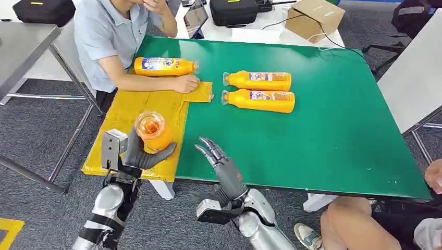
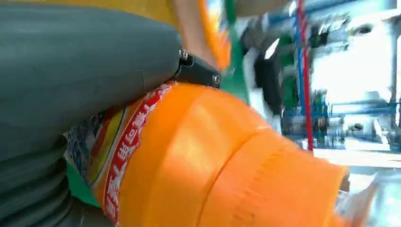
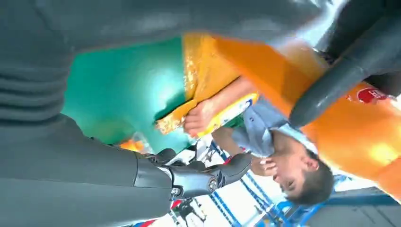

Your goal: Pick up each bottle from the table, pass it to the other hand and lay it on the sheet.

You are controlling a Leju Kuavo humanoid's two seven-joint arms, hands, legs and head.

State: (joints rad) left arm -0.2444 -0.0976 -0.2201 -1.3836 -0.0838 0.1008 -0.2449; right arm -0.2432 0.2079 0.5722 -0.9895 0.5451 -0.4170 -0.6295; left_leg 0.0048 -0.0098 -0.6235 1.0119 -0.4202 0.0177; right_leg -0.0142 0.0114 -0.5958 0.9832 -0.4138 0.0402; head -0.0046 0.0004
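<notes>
My left hand grips an orange juice bottle, held nearly upright above the front part of the yellow sheet. The left wrist view is close on the same bottle, with the grey thumb pressed along its label. My right hand is just to the right of it, over the front edge of the green table, fingers spread and holding nothing. Two more bottles lie side by side mid-table. Another bottle lies at the far end beside the sheet.
A person in a light blue shirt sits at the table's far left, one hand resting on the sheet's far end. Another person's knee is at the front right corner. A cardboard box and black cases stand on the white table behind.
</notes>
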